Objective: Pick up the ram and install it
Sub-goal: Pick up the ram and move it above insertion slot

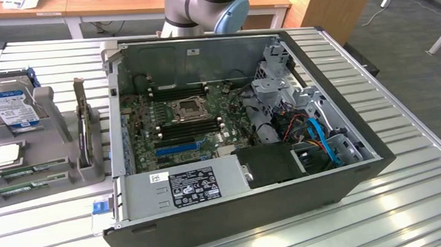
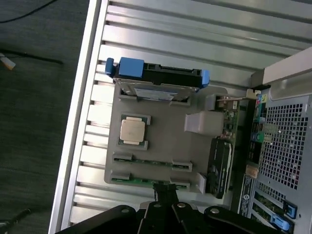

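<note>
Overhead, the jaws, pressed together and empty, hang above two long green circuit-board ram sticks (image 2: 151, 160) in a grey plastic tray (image 2: 165, 144).

a robotics lab or test workshop set up in an office-like room. a ribbed, silver aluminium-slat counter (image 1: 409, 204) carries a black metal desktop computer case (image 1: 287, 208) lying on its side, opened, with its green motherboard (image 1: 182, 123) exposed. beside it sits a moulded grey plastic fixture tray (image 2: 165, 141) with computer parts slotted in. a pale grey and blue jointed robot arm (image 1: 202, 7) rises behind the case. light wooden desks (image 1: 105, 1) and grey carpet floor (image 1: 407, 37) lie beyond.
</note>
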Controlling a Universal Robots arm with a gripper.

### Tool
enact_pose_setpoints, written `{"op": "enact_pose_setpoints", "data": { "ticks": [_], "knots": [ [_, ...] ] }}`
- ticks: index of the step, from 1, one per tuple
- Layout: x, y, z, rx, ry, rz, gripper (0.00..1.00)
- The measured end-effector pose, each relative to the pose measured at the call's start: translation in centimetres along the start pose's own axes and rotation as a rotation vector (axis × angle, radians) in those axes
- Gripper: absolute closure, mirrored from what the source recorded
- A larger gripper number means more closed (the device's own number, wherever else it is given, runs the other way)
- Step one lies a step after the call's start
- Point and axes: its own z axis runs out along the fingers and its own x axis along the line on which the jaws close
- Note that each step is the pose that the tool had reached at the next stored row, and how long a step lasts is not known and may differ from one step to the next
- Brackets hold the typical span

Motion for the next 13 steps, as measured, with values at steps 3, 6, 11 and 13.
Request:
{"op": "enact_pose_setpoints", "data": {
  "ticks": [3,6,11,13],
  "knots": [
    [0.00,0.00,0.01,0.0003,0.0021,-0.055,0.90],
    [0.00,0.00,0.02,0.0010,0.0042,-0.109,0.90],
    [-0.01,-0.01,0.04,0.0022,0.0077,-0.201,0.90],
    [-0.01,-0.01,0.05,0.0027,0.0091,-0.237,0.90]
  ]
}}
